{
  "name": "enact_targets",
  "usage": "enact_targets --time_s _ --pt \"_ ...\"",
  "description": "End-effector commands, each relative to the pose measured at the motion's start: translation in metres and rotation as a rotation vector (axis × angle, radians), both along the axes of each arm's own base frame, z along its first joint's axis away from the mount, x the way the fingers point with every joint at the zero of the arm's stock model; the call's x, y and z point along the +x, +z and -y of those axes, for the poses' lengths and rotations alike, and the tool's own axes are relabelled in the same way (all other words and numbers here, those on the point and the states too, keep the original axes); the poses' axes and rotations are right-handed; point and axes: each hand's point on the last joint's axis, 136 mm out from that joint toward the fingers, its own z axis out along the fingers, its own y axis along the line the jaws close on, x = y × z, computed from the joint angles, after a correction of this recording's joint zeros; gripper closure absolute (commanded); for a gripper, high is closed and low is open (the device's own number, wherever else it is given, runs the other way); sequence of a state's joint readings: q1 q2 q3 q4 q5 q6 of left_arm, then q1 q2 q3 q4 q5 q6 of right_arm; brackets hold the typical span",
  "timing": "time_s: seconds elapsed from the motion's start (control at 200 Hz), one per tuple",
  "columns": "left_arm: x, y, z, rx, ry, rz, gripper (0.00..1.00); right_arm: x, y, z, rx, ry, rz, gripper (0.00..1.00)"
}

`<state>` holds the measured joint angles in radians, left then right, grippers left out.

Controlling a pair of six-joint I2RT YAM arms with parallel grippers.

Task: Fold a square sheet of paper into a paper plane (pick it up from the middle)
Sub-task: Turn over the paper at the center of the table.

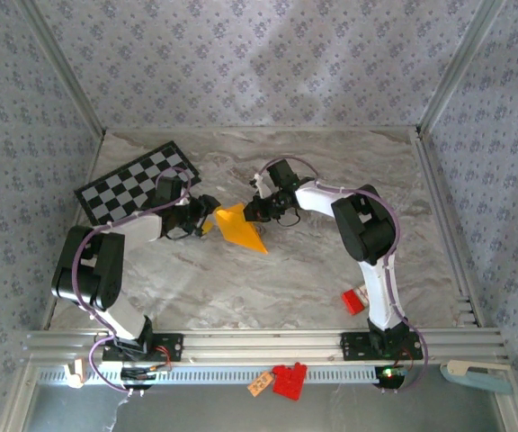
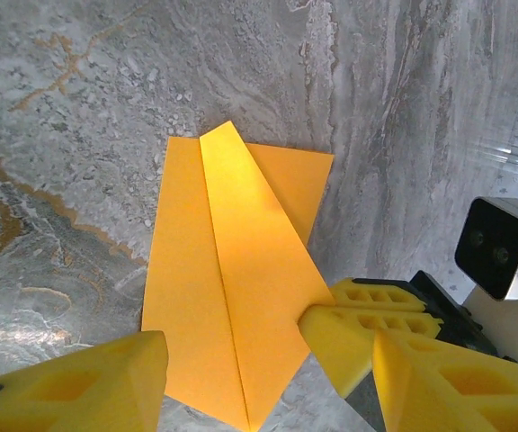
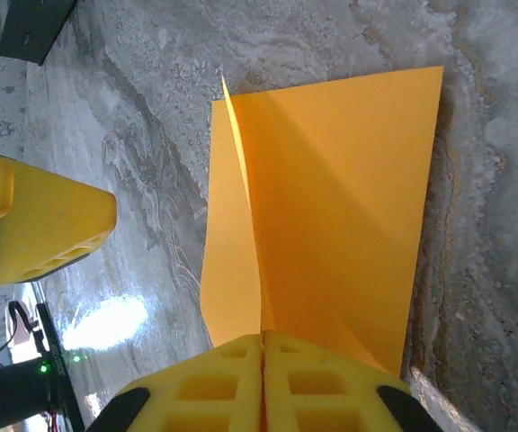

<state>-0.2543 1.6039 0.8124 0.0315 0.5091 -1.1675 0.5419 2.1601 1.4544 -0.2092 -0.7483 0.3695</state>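
Now you are pinching the paper plane (image 3: 331,198), lying on the surface (image 1: 313,270), with the closed right end effector (image 3: 262,346); be hovering the open left end effector (image 2: 259,400) near its crease, gently.

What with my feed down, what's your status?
Right gripper shut on the folded paper. Left gripper open over it. Red block well clear.
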Motion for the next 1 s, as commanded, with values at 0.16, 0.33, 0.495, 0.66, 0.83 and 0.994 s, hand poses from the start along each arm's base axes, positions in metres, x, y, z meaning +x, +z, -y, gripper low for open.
enact_targets --time_s 0.16,0.33,0.495,0.66,0.83,0.994 --pt "0.008 0.062 0.007 -0.101 -0.037 0.236 0.36 0.027 0.088 -0.004 0.2 -0.101 0.106 0.95" --pt "0.01 0.095 0.016 -0.191 -0.059 0.37 0.34 0.038 0.138 0.0 0.337 -0.196 0.089 0.94" --pt "0.013 0.125 0.035 -0.275 -0.121 0.478 0.32 0.043 0.172 0.002 0.464 -0.25 0.047 0.94" --pt "0.016 0.147 0.057 -0.307 -0.19 0.558 0.31 0.042 0.196 0.0 0.563 -0.269 0.0 0.94" --pt "0.021 0.152 0.067 -0.318 -0.224 0.592 0.35 0.042 0.208 0.001 0.623 -0.279 -0.041 0.93" --pt "0.021 0.163 0.071 -0.359 -0.242 0.638 0.45 0.041 0.214 0.003 0.652 -0.284 -0.059 0.93"
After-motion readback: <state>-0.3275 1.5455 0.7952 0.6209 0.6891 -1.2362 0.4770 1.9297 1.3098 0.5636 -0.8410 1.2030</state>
